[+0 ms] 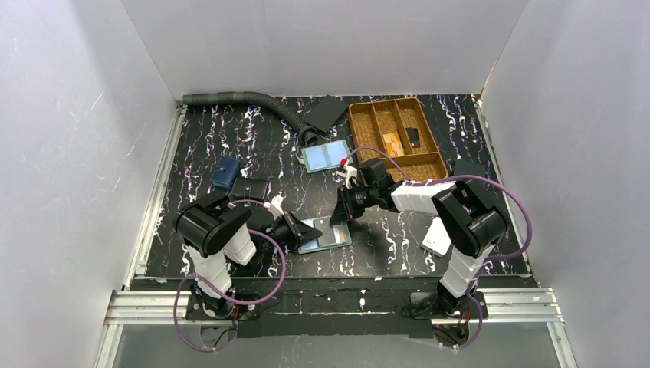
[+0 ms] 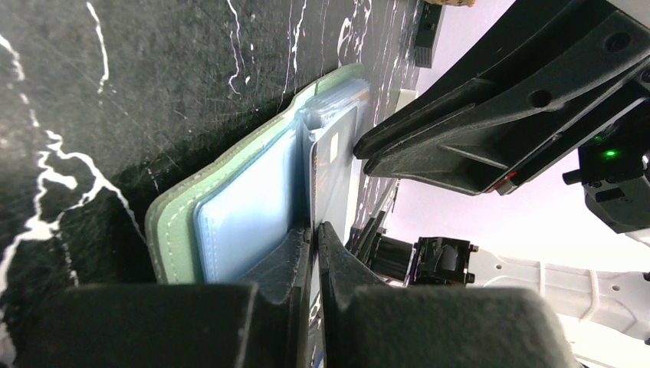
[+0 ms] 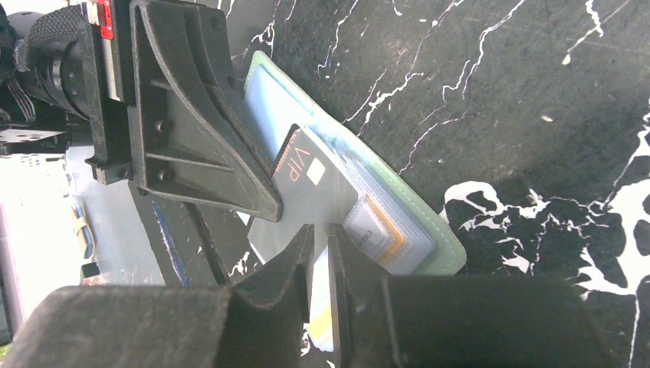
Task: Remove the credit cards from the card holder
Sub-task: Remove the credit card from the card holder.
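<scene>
Down on the dark marbled table [image 1: 230, 138], at lower centre of the top view, the card holder [image 1: 331, 236] lies open (green edge showing). The right gripper is clamped on its sleeves. The left gripper pinches a dark card [image 3: 306, 180] that sticks out of the sleeves.

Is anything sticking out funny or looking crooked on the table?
Yes. A grey VIP card pokes out of the open card holder at a slant, not lined up with the other sleeves. The left hand pinches it, while the right hand clamps the sleeves of the holder.
</scene>
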